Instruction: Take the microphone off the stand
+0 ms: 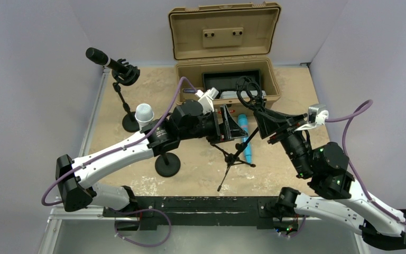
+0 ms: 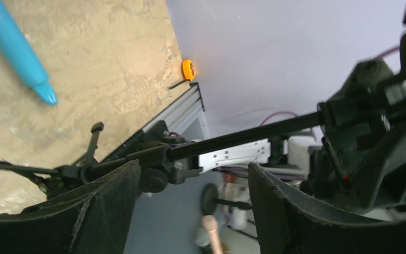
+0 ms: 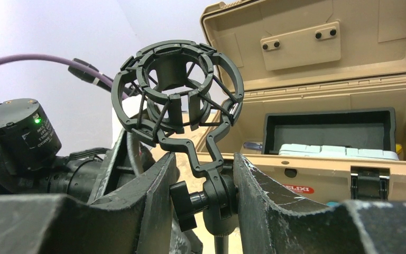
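A black tripod stand stands mid-table, and its shock mount is empty. A blue tube lies flat on the table beside the stand; it also shows in the left wrist view. My right gripper is shut on the stand's swivel joint, just below the empty mount. My left gripper is open and empty. The stand's pole crosses just past its fingertips.
An open tan case stands at the back. Back left, a black microphone sits in a second stand's mount. A silver-headed microphone on a round-base stand is beside my left arm. An orange object lies by the table's edge.
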